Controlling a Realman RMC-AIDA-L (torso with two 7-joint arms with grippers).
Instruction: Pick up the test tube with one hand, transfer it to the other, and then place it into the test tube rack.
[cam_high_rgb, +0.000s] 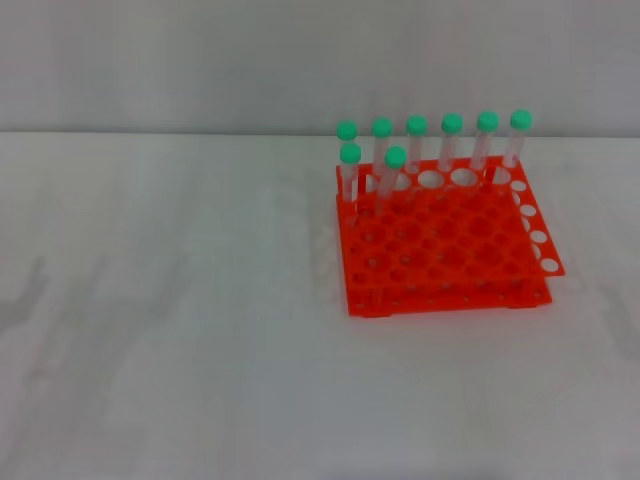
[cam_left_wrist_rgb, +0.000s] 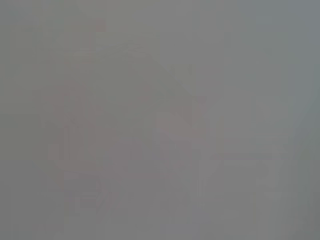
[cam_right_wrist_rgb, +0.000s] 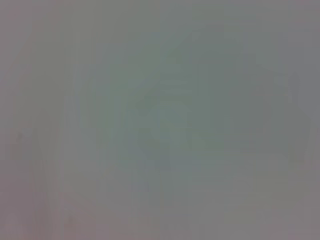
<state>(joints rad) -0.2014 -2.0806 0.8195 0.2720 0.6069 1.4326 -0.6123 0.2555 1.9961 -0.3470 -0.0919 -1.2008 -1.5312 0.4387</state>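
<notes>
While the head view looks down on a white table, neither gripper appears anywhere in it, so nothing can be placed relative to the jaws and whether they are open or closed cannot be told. The test tube rack, bright orange-red with a grid of round holes, sits on the table toward the robot's right and far side. Eight clear tubes with green caps stand upright in it: six in the back row and two more in the next row forward, one at the rack's left edge and one just beside it, tilted slightly. All of them look alike, so the test tube of the task cannot be singled out among them; none lies loose on the table. A pale grey wall rises behind the table. Turning to the left wrist view, it shows only a uniform grey haze with faint reddish smudges, and no object or finger can be made out. Lastly, the right wrist view is likewise a featureless grey-green blur, showing no gripper and no tube.
</notes>
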